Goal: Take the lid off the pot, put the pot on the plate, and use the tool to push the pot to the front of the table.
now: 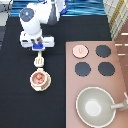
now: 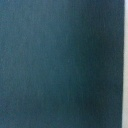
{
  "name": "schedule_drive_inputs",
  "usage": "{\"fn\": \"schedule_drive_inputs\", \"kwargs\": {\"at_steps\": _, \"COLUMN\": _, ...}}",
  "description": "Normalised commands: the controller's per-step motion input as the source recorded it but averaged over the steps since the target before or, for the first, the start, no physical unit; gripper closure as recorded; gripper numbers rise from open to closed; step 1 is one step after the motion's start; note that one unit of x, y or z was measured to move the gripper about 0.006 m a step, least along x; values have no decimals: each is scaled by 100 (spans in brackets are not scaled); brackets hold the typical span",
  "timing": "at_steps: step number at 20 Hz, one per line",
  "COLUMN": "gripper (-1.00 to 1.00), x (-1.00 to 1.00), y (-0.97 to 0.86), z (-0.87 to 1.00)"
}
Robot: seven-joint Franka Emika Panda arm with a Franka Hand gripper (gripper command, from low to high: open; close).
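I am holding the tool in the closed gripper; the pot (image 1: 39, 78) is sitting on the plate (image 1: 32, 85), lid (image 1: 79, 50) off on the stove; I am judging a straight, centred push best.

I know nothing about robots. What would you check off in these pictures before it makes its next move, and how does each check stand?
1. Lid off the pot: ok, it lies on the stove, on a burner place.
2. Pot on the plate: ok, its reddish inside shows.
3. Tool in line with the pot: ok, its head is just toward the exterior view's top from the pot.
4. End effector at the tool: ok, it is over the handle end.
5. Tool firmly held: ok, the gripper is closed on it.
6. Wrist view useful: not ok, only a dark surface shows.
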Motion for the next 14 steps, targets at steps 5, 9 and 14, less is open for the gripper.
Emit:
{"fn": "schedule_drive_inputs", "kwargs": {"at_steps": 5, "gripper": 100, "x": 87, "y": 16, "z": 3}}
{"fn": "schedule_drive_inputs", "kwargs": {"at_steps": 9, "gripper": 100, "x": 92, "y": 15, "z": 20}}
{"fn": "schedule_drive_inputs", "kwargs": {"at_steps": 14, "gripper": 100, "x": 97, "y": 6, "z": 35}}
